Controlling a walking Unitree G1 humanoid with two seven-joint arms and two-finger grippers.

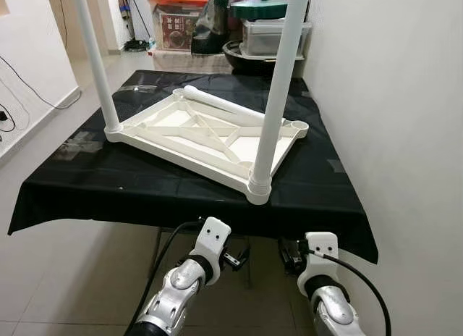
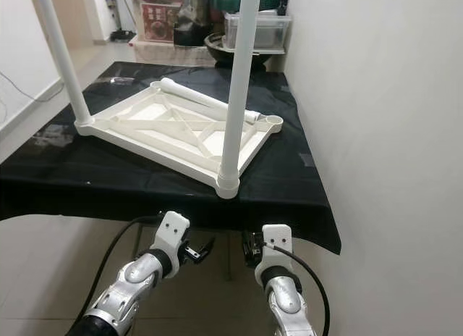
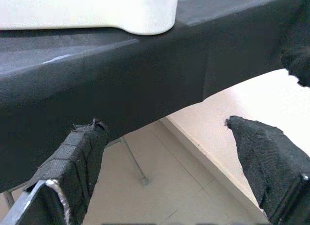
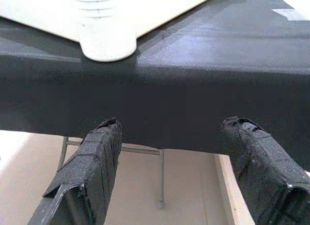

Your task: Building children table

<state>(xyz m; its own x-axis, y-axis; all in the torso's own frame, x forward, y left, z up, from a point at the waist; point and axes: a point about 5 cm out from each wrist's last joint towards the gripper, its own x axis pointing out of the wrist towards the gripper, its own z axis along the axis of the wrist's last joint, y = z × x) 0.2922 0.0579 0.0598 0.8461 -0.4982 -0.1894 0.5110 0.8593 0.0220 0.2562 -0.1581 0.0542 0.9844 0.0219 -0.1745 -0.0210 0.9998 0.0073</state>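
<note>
Beyond the far edge of the black-covered table, storage boxes are stacked: an orange-lidded bin with packaged goods showing through its side, and a clear tub under a green lid, its contents too dim to tell. The white children's tabletop lies upside down in the middle of the table, its long axis running from the far left corner towards the near right edge. Two legs stand upright in its sockets: one at the left corner, one at the near corner. A third leg lies flat along the far rim. Below the near edge, the left gripper and right gripper hang with fingers spread wide, holding nothing.
</note>
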